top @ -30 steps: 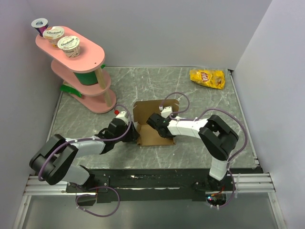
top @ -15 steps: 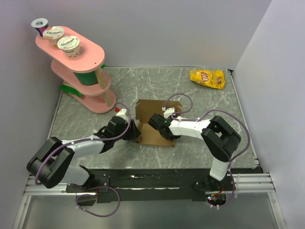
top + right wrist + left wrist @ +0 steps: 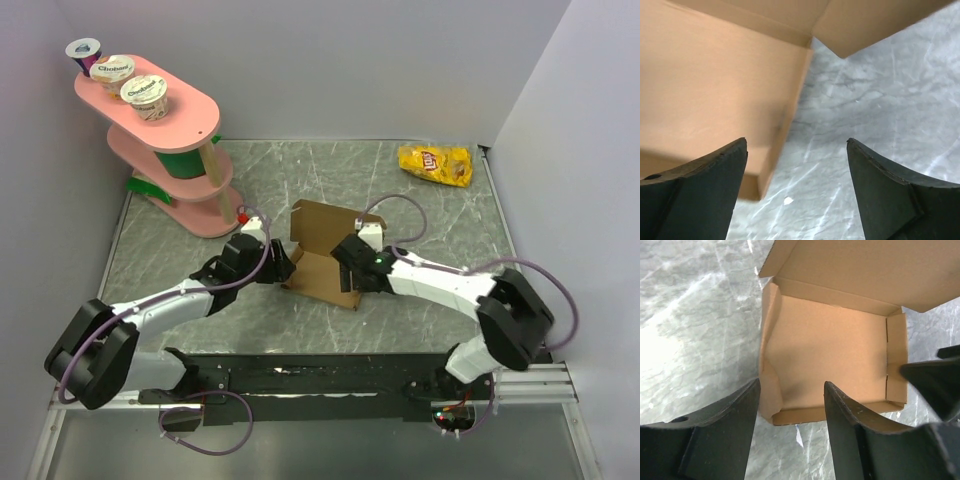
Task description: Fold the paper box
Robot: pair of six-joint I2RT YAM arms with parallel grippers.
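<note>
Brown cardboard, the paper box (image 3: pixel 318 272) sits mid-table on the grey marbled table (image 3: pixel 420 215), tray walls up, lid flap raised at its 12 o'clock edge. Left gripper (image 3: pixel 792 385) waits at its 9 o'clock side, jaws partly apart above the tray's left edge, pinching nothing; right gripper (image 3: pixel 796 141) at 3 o'clock, jaws wide, empty

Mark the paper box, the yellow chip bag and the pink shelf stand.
paper box (image 3: pixel 830 345): left wrist view, on its inner floor.
yellow chip bag (image 3: pixel 435 164): top external view, on the bag's middle.
pink shelf stand (image 3: pixel 190 110): top external view, on a bare part of the upper tier.
</note>
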